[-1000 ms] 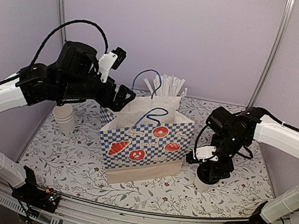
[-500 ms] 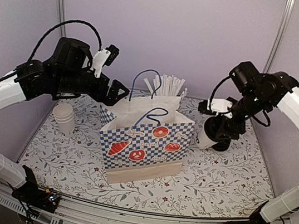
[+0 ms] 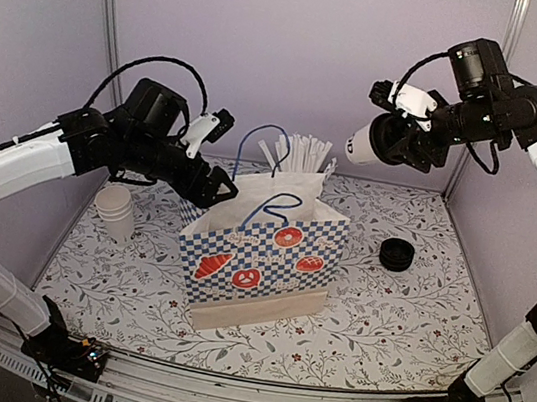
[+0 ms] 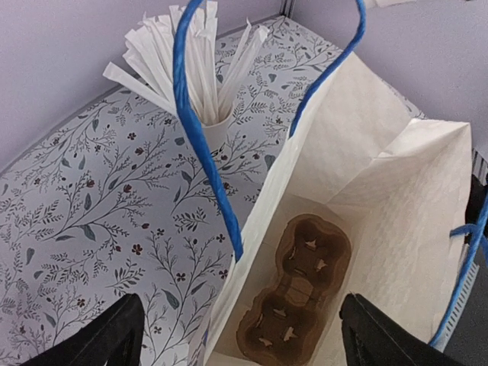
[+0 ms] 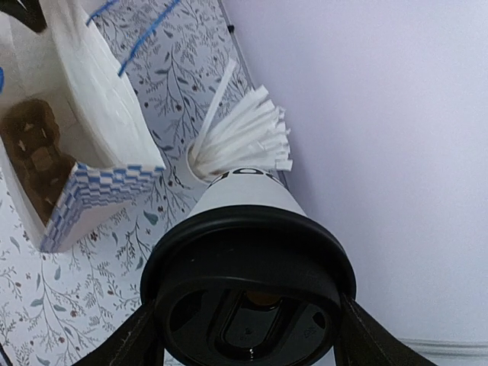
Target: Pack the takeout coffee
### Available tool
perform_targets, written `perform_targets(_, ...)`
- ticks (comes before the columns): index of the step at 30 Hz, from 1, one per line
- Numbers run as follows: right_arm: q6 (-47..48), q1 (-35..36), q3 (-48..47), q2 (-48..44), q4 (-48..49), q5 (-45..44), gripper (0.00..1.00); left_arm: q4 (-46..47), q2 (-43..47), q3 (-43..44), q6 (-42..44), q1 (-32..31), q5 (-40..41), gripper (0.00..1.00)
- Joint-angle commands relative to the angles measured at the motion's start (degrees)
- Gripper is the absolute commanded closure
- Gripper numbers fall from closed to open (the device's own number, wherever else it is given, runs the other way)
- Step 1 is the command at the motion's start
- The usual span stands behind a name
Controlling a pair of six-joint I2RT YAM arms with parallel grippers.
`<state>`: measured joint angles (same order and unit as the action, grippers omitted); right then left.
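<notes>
The right jaws pinch the takeout coffee (image 3: 362, 146), tipped sideways, high over the bench (image 3: 413, 314); the left jaws stand spread at the mouth of the paper bag (image 3: 261, 251).

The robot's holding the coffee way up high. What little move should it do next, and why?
Probably swing the right tool, gripping the takeout coffee, leftward until it is above the paper bag. The coffee hangs high, off to the bag's right; the bag's mouth is open, and a cardboard cup carrier sits empty at the bottom.
</notes>
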<state>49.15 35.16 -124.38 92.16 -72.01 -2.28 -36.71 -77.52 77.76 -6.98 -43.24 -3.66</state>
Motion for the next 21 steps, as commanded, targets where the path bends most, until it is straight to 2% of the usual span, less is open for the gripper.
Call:
perform_targets(1,-4.46,4.02,-0.59,-3.28,8.25,12.57,0.56,-1.17,-2.09,2.35,0.93,1.29,0.47,0.11)
perform_targets(4,-4.98,5.62,0.01,-4.39,7.24,20.40,0.57,-1.29,-3.29,3.20,1.75,1.43,-1.70,0.17)
perform_targets(6,-4.45,7.42,0.16,-4.00,5.48,22.49,0.57,-1.55,-3.86,3.57,1.98,1.58,-3.10,0.23)
perform_targets(14,-2.16,12.64,5.84,-0.86,3.90,19.63,0.63,-2.47,-4.50,3.73,2.21,1.70,-8.26,0.31)
perform_targets(21,-2.15,13.65,6.11,2.03,5.27,16.08,0.66,-2.23,-4.54,3.28,1.31,1.63,-15.18,0.44)
